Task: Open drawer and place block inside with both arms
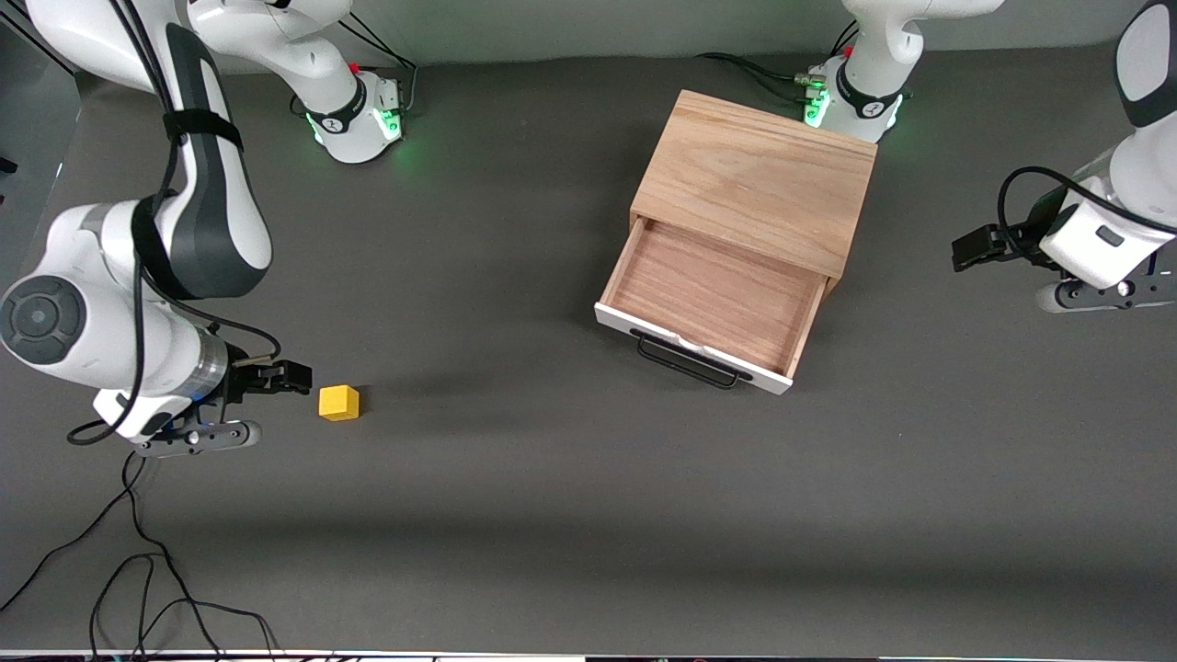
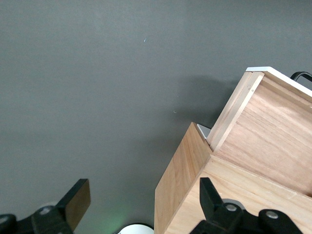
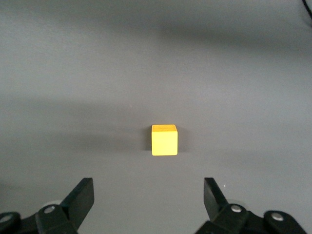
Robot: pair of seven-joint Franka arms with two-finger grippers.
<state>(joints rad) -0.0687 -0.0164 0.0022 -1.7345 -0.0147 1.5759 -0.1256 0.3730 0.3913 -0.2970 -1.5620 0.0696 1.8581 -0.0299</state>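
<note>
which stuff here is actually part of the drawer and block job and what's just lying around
Part of the job:
- drawer, pulled open, nothing in it
- yellow block on the table
- right gripper, open, by the block
- left gripper, open, waiting beside the cabinet

Just lying about:
- loose black cables on the table

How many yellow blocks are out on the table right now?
1. The yellow block sits on the table toward the right arm's end, beside the open right gripper. None in the open drawer.

Matt grey table point(image 1: 552, 515); light-oak wood cabinet point(image 1: 759, 179), brown grained drawer point(image 1: 713, 294) interior, smooth yellow block point(image 1: 338, 403)
</note>
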